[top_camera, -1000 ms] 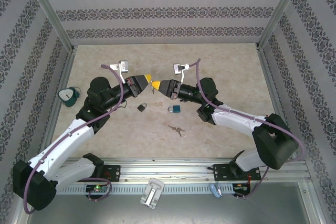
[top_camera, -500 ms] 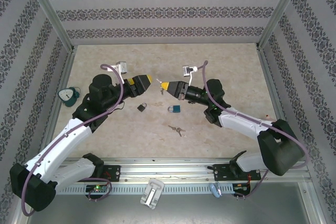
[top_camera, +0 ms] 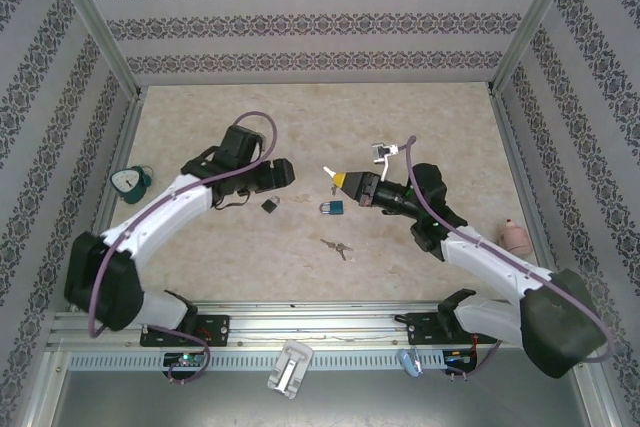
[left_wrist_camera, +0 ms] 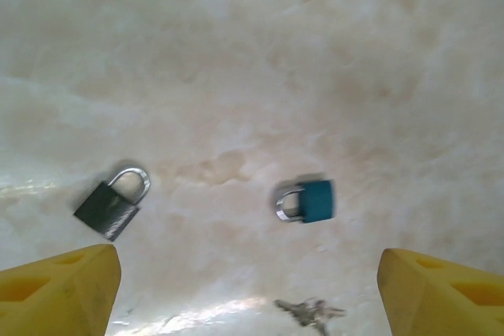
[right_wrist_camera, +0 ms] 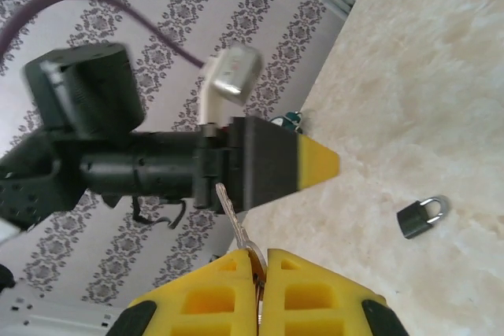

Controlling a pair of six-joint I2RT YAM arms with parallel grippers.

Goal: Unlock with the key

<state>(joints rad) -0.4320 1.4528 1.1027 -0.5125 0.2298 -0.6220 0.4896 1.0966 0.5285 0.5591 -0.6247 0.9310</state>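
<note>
My right gripper (top_camera: 343,180) is shut on a silver key (top_camera: 328,172), held above the table. In the right wrist view the key (right_wrist_camera: 233,214) sticks up from between the closed yellow fingers (right_wrist_camera: 205,293). A blue padlock (top_camera: 332,208) lies just below that gripper, and a black padlock (top_camera: 270,205) lies to its left. My left gripper (top_camera: 278,174) hangs over the black padlock, pointing down. Its wrist view shows it open wide (left_wrist_camera: 248,273) and empty, above the black padlock (left_wrist_camera: 113,204) and the blue padlock (left_wrist_camera: 309,201).
A small bunch of keys (top_camera: 337,246) lies nearer the front, in the left wrist view as keys (left_wrist_camera: 311,312). A teal object (top_camera: 130,183) sits by the left wall and a pink one (top_camera: 513,238) by the right wall. Patterned walls close in three sides.
The two grippers met at the key a second ago. My left gripper has opened, let go of it and turned down toward the table. The right gripper has drawn back right with the key.
</note>
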